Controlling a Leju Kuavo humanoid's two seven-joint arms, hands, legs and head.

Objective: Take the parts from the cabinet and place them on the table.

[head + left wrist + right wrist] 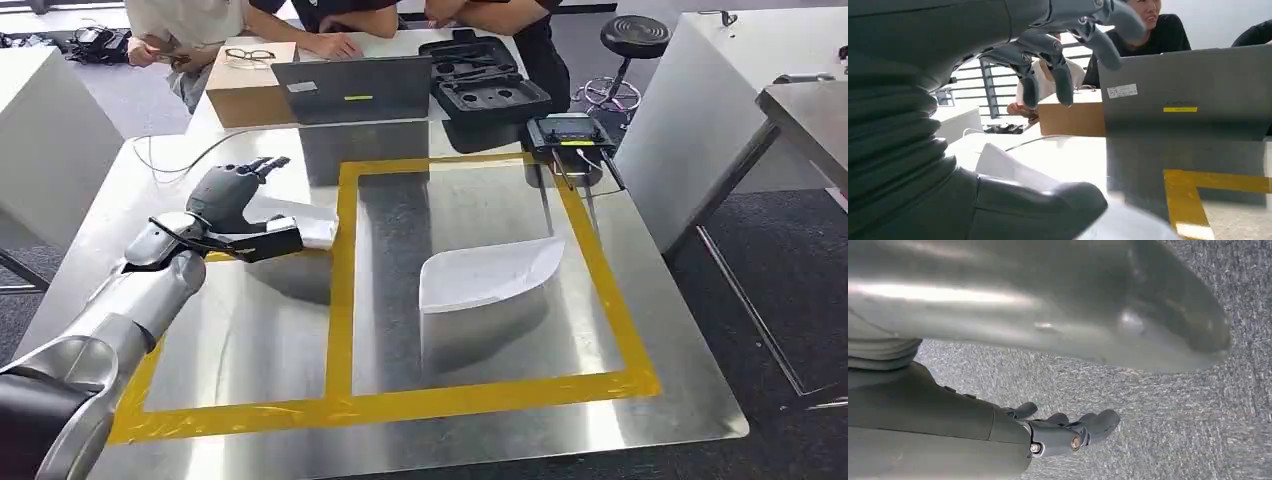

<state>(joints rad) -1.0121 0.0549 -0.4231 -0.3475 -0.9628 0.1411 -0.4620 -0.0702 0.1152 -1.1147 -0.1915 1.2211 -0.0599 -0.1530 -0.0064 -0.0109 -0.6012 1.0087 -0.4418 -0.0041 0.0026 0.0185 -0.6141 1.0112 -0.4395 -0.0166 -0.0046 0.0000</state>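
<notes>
- Steel table [480,420] carries two rectangles marked in yellow tape [341,300]; people sit at its far end behind a laptop [352,88] and a cardboard box [245,92].
- One white curved part [485,285] already stands inside the right-hand rectangle, apart from both hands.
- Left hand [232,200] hovers low over the left-hand rectangle, near the tape divider. A second white part [305,225] lies under it. In the left wrist view the fingers [1063,82] arch spread above this part and the thumb [1048,205] lies alongside it. Whether any pinch remains cannot be told; the hand reads as released or releasing.
- Right hand [1068,432] hangs beside the body over grey carpet [1168,430], fingers loosely curled, holding nothing.
- Judged step: setting down the second part.
- Procedure, as advised: confirm the part rests flat on the steel before opening fully. Lift the hand straight up so the thumb does not drag the part across the tape. Keep clear of the laptop lid close ahead.
</notes>
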